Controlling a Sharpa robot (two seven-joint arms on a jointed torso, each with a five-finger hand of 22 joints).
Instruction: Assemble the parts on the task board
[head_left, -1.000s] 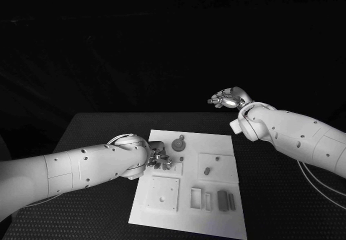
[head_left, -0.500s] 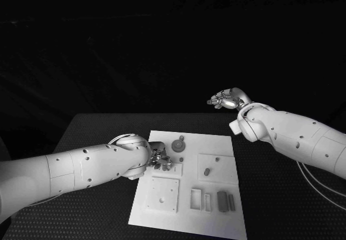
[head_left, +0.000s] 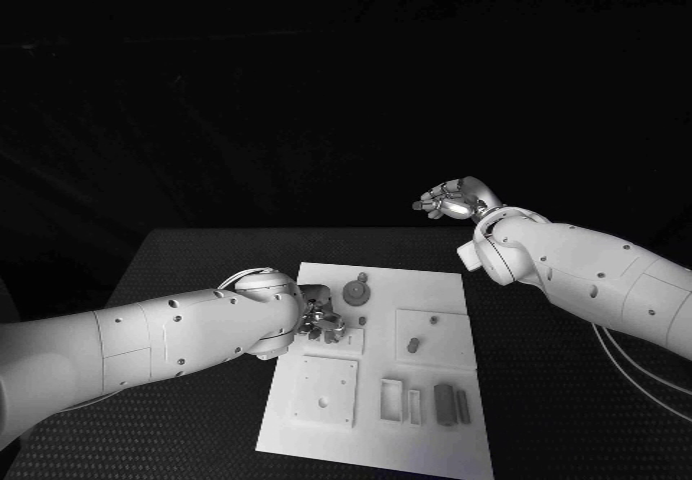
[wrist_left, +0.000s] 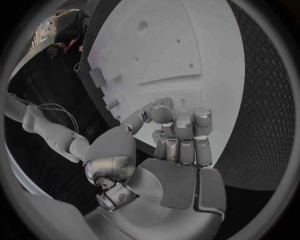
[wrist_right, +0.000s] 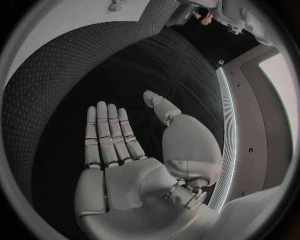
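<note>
Left hand (head_left: 320, 323) hovers over task board (head_left: 433, 285) left side, fingers curled, grasp unclear; right hand (head_left: 454, 200) raised far, released. Risk: blind descent knocks round part (head_left: 355, 291).

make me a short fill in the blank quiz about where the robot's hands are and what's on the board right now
1. The left hand is over the white ____, with its fingers curled.
2. The right hand is raised beyond the table's far edge with its fingers straight, holding ____.
3. The round grey part lies near the task board's ____ edge.

Missing words: task board; nothing; far
</note>
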